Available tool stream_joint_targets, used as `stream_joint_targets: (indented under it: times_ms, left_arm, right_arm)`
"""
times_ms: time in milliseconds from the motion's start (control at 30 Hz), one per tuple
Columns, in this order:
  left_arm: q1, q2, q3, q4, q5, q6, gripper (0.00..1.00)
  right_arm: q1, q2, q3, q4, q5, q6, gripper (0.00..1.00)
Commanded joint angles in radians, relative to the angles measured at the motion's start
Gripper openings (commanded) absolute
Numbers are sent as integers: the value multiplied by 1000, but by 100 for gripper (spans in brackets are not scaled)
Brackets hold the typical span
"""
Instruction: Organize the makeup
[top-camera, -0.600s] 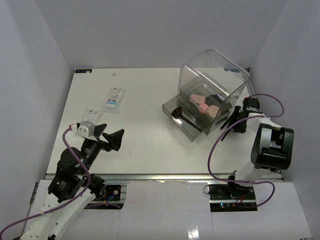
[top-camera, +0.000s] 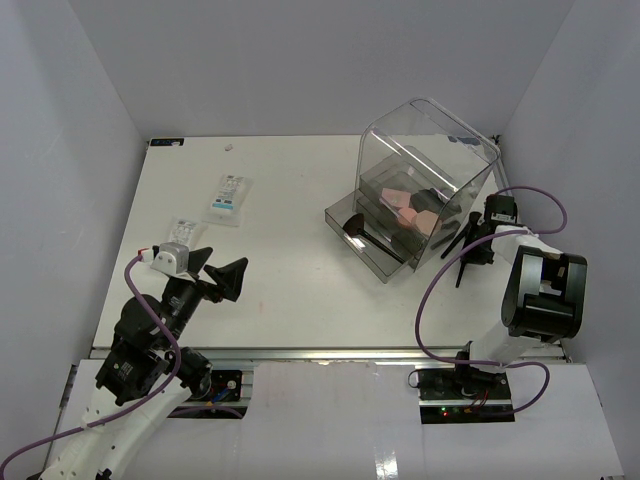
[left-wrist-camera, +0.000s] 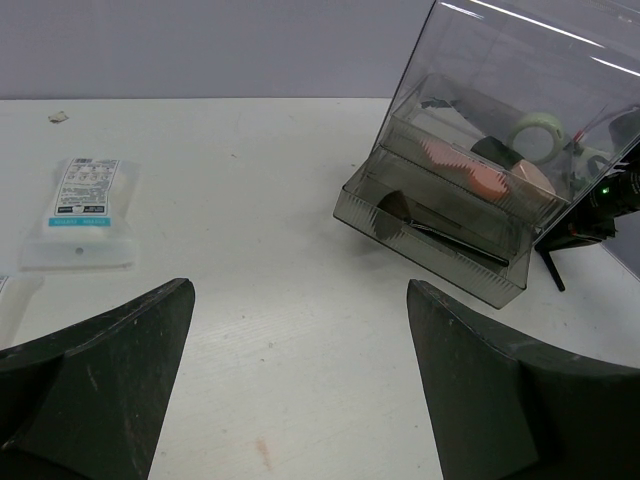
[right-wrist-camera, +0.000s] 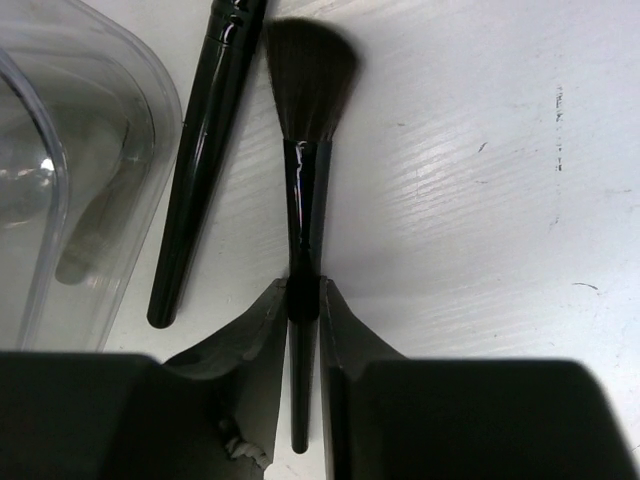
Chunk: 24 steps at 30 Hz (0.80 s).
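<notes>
My right gripper (right-wrist-camera: 303, 290) is shut on the handle of a thin black brush (right-wrist-camera: 305, 190) whose dark bristles (right-wrist-camera: 310, 75) lie on the table. A second black brush (right-wrist-camera: 205, 160) lies just left of it, beside the clear box (right-wrist-camera: 60, 150). In the top view this gripper (top-camera: 478, 245) is at the box's right side. My left gripper (top-camera: 222, 268) is open and empty over the near left table. A white printed packet (top-camera: 229, 197) lies far left, and another (top-camera: 183, 228) is by my left wrist. Pink sponges (left-wrist-camera: 490, 175), a grey-green compact (left-wrist-camera: 540, 135) and a fan brush (left-wrist-camera: 390, 205) sit in the box.
The large clear box with its open drawer (top-camera: 385, 260) stands at the right of the table. The right arm's purple cable (top-camera: 430, 290) loops over the near right table. White walls close in the table on three sides.
My right gripper and wrist have shifted slightly with the brush in them. My left arm has not moved.
</notes>
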<state>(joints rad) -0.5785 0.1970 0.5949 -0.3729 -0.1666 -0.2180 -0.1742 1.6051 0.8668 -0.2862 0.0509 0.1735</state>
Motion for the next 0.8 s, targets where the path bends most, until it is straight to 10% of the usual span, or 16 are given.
stream_joint_targets:
  times_ms: [0,367,767]
  left_arm:
    - [4,-2,-12,12,-8,3,98]
    - [5,-5,-12,14,-13,3,98]
    - [5,2,-13,13,-13,3,98]
  right_arm:
    - [-5,13,-38,55,5,-22,18]
    - [-75,-231,-121,101,-121,-70,8]
    - [-337,-651,-119,109,-631,-251,8]
